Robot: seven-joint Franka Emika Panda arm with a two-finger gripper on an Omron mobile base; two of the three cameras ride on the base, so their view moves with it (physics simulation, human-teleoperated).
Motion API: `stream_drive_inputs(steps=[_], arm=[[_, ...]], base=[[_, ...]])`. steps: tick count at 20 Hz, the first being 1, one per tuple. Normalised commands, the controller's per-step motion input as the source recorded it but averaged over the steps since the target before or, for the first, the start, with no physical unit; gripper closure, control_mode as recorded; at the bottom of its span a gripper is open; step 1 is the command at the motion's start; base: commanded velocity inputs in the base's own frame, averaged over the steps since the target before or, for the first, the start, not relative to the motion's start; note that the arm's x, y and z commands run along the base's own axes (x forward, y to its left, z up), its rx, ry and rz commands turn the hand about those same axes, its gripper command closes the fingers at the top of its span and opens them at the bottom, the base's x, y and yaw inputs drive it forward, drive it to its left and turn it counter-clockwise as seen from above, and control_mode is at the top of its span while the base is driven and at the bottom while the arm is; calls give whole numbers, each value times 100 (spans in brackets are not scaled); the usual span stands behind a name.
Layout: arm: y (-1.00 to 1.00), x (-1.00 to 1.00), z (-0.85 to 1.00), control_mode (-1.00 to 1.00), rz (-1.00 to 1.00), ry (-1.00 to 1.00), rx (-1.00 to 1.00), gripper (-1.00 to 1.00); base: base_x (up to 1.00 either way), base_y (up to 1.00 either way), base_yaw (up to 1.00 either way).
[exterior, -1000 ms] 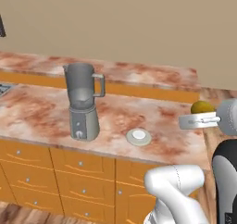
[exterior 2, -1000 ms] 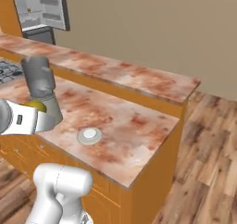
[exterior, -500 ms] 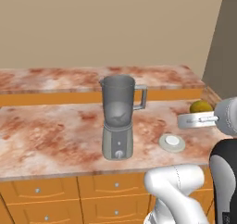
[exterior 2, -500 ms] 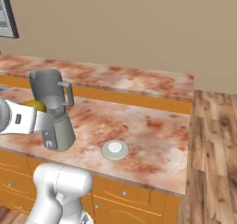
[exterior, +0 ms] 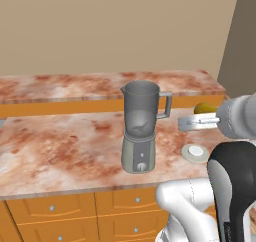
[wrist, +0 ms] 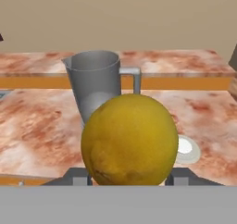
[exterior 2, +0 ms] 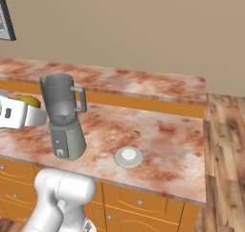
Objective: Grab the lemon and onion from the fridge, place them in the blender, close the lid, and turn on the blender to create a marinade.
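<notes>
Beside the blender [exterior: 142,128], the gripper [exterior: 201,117] is clamped on the lemon [wrist: 129,140], which I'd carry squarely above the open jar mouth before letting go.

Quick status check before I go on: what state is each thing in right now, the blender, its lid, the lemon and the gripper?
blender: upright on the counter, jar mouth open, no lid on it.
lid: off the jar, lying flat on the counter beside the blender base.
lemon: held between the gripper's fingers, off the counter, not yet in the jar.
gripper: closed on the lemon.
</notes>
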Motion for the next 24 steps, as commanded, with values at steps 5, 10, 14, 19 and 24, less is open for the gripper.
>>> stream_drive_inputs(steps=[5, 10, 14, 19, 24], arm=[[18, 85, 52, -100, 0, 27, 0, 100], [3, 90, 23, -100, 0, 38, 0, 100], [0, 20, -13, -100, 4, 10, 0, 100], [19, 84, -46, -100, 0, 3, 0, 100], [39, 76, -24, -100, 0, 6, 0, 100]], base=[[0, 0, 0], [0, 0, 0], [0, 0, 0], [0, 0, 0], [0, 0, 0]])
